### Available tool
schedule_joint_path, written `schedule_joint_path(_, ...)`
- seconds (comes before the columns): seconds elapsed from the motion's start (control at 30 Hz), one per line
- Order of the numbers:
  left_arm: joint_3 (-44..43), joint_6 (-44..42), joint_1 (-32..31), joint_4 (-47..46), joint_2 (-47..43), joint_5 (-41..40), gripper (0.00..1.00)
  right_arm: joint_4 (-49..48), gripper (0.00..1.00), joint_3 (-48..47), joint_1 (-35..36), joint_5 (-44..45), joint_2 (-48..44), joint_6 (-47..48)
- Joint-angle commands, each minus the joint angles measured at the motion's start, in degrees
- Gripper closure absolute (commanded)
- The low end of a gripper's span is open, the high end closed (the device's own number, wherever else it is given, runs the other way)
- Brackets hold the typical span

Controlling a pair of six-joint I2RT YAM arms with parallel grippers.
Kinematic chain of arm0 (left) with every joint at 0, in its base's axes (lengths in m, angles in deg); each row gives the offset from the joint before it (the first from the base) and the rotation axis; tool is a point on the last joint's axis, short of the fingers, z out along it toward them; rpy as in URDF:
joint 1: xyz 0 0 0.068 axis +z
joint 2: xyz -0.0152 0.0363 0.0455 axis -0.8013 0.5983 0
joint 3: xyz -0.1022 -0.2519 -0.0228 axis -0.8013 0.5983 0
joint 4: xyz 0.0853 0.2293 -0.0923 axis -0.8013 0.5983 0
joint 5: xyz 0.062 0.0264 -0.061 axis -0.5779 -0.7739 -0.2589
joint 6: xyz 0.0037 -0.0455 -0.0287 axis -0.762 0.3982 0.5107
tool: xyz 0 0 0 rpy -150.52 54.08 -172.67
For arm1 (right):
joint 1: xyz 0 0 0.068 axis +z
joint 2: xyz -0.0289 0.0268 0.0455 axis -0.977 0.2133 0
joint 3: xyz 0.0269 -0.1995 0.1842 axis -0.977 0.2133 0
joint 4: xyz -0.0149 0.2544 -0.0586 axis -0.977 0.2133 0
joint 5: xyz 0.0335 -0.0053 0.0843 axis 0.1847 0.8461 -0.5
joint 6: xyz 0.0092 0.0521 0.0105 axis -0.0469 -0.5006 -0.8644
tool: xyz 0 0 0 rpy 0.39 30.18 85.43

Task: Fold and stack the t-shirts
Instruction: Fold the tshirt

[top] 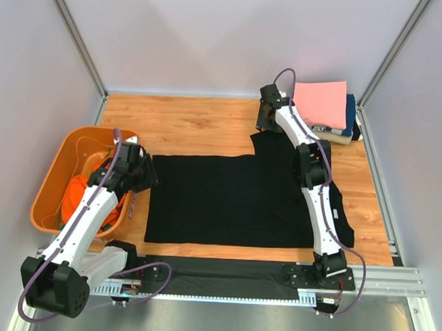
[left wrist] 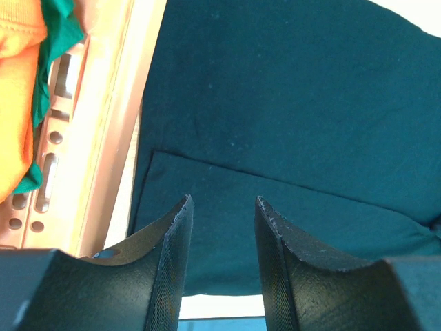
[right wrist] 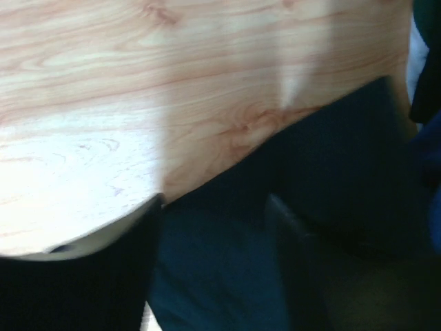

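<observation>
A black t-shirt (top: 227, 198) lies spread flat on the middle of the wooden table. My left gripper (top: 144, 177) is open over its left edge; the left wrist view shows the part-open fingers (left wrist: 222, 200) high above the dark cloth (left wrist: 275, 103). My right gripper (top: 267, 122) is open at the shirt's far sleeve; its wrist view, blurred, shows the fingers (right wrist: 213, 200) apart above the cloth's edge (right wrist: 331, 152). A folded stack sits at the back right: pink (top: 321, 102) on top, navy (top: 350, 112), cream (top: 337, 135). An orange shirt (top: 82, 193) lies in the tub.
The orange plastic tub (top: 50, 178) stands at the left, right beside my left gripper; its rim (left wrist: 103, 138) and some green cloth (left wrist: 58, 41) show in the left wrist view. Grey walls enclose the table. A black strip (top: 224, 274) runs along the near edge.
</observation>
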State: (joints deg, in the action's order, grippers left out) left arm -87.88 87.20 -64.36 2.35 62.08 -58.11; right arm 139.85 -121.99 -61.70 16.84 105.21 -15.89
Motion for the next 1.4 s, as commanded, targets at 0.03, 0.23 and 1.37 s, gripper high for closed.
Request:
schedule_joint_path(0.03,-0.2,-0.8,0.2,-2.0,0.2,0.5,0.52,-0.5,0.61,2.5,0.0,-1.9,1.1,-1.9)
schedule_joint_path(0.23,-3.4,-1.3,0.0,-1.6,2.5,0.1,0.53,-1.0,1.0,3.7,0.2,-4.8,0.0,-1.8)
schedule_joint_path(1.37,-36.6,2.6,4.7,4.0,56.5,-14.7,0.47,-14.3,1.0,55.9,1.5,-9.9,-51.3,-5.9)
